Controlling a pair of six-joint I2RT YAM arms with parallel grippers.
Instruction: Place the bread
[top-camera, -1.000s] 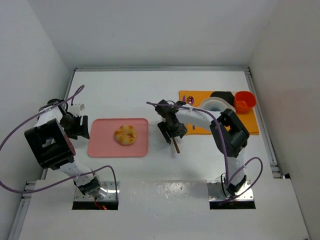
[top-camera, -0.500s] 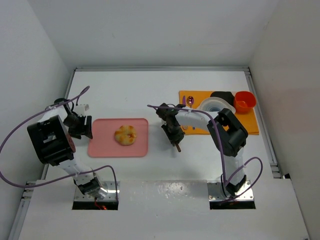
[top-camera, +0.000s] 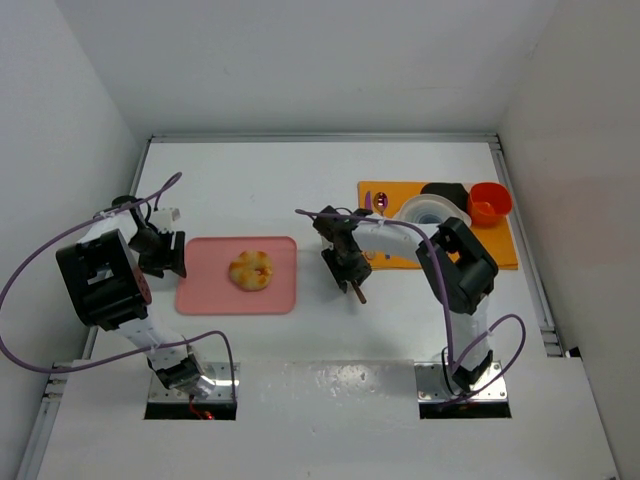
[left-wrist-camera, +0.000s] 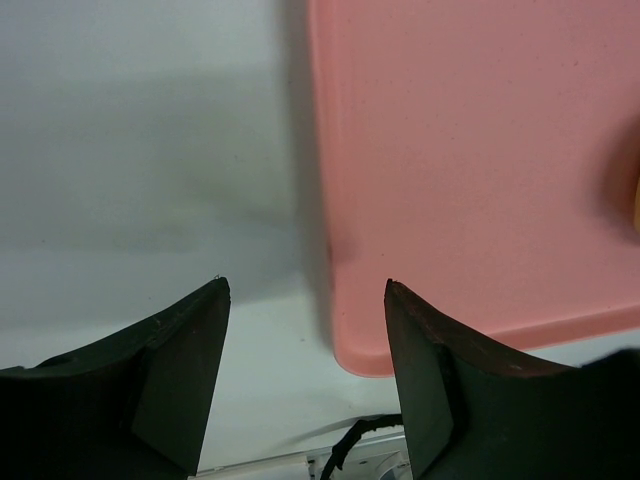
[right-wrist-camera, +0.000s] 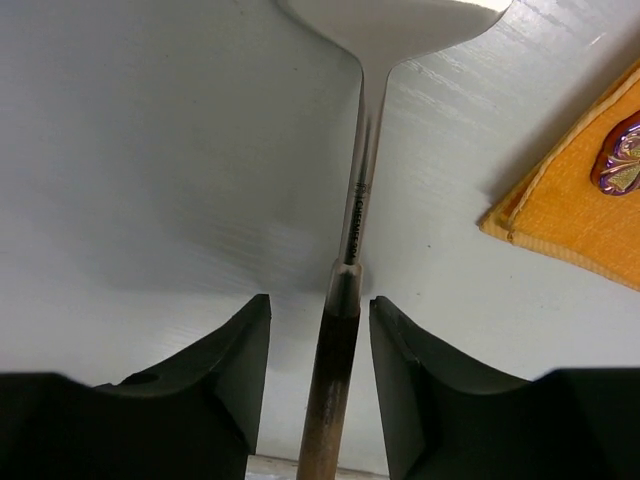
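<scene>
The spatula (right-wrist-camera: 355, 200) lies with its dark handle between the open jaws of the right gripper (right-wrist-camera: 318, 305), and that arm is reached left from the orange mat (top-camera: 500, 250). The left gripper (left-wrist-camera: 305, 290) is held spread and empty over a corner of the pink tray (left-wrist-camera: 450, 150), its arm folded back. The bread (top-camera: 250, 269) lies mid-tray (untouched).

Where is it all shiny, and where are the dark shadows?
Top view: white glare sits on the table strip between the arm bases. Left wrist view: a soft grey shadow runs beside the pink tray edge. Right wrist view: the spatula blade glows bright white, and a dark shadow edges the orange mat.
</scene>
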